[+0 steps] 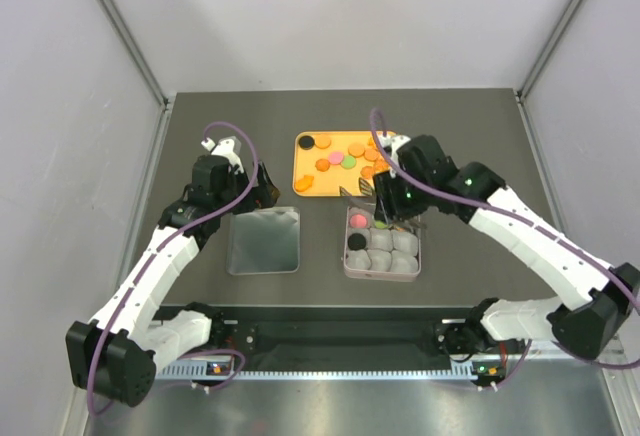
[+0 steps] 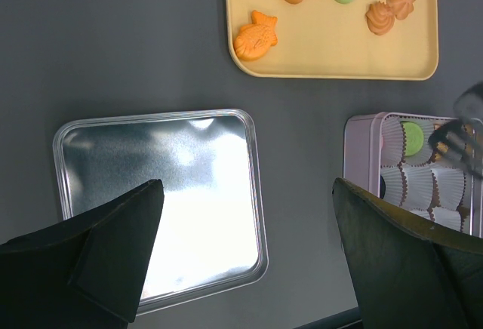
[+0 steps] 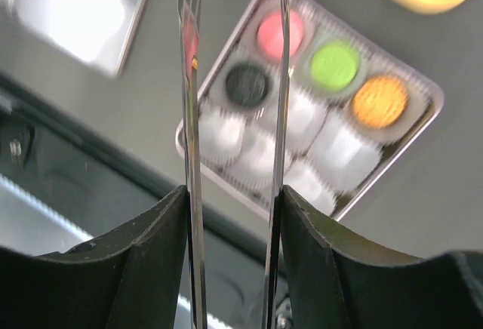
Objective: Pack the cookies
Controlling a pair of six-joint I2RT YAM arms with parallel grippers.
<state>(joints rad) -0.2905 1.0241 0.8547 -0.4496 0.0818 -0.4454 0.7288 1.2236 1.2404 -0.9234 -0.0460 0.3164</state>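
Note:
The cookies lie on an orange tray: small orange, pink, green and black discs and a few shaped orange ones, such as a fish. A square tin of pale paper cups holds a pink, a green, an orange and a black cookie. My right gripper holds metal tongs, whose arms stand apart and empty above the tin. My left gripper is open and empty over the lid's far edge.
The shiny metal lid lies flat to the left of the tin, and also shows in the left wrist view. The tray lies beyond the tin. The table's near edge has a black rail.

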